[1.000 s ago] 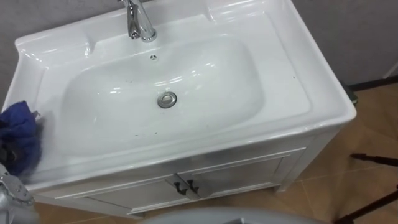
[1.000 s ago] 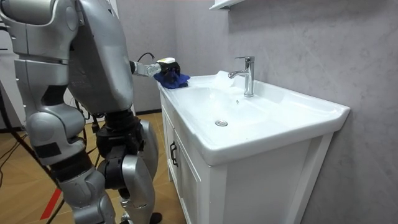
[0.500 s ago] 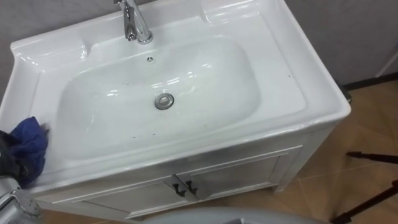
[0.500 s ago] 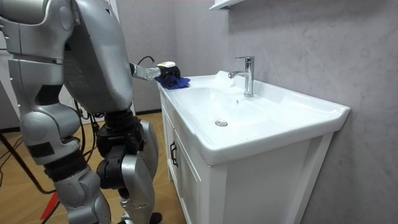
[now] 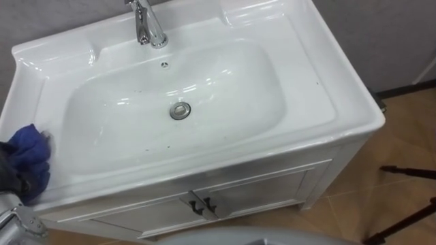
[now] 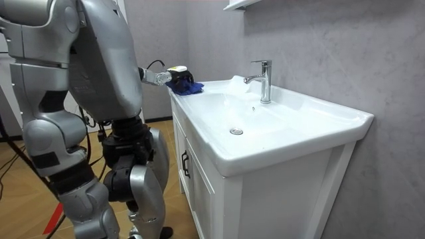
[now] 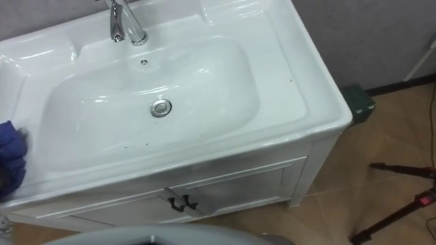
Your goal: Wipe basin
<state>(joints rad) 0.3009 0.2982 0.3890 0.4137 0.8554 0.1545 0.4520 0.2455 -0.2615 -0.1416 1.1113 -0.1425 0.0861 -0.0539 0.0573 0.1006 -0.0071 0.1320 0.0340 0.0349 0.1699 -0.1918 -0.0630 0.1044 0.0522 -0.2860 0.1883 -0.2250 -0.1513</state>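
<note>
The white basin lies below me, with its chrome faucet at the back and the drain in the middle of the bowl. Small dark specks dot the bowl's near slope. A bunched blue cloth rests on the basin's left rim, and my left hand is curled round it at the view's left edge. In the room view I stand at the basin's front, with the left hand holding the blue cloth on the rim's corner.
Under the basin is a white cabinet with two dark door handles. On the wooden floor to the right are a green object by the wall and black stand legs. A grey wall runs behind the faucet.
The eye view shifted slightly. My left hand with the blue cloth has come down a little and is still moving slowly.
</note>
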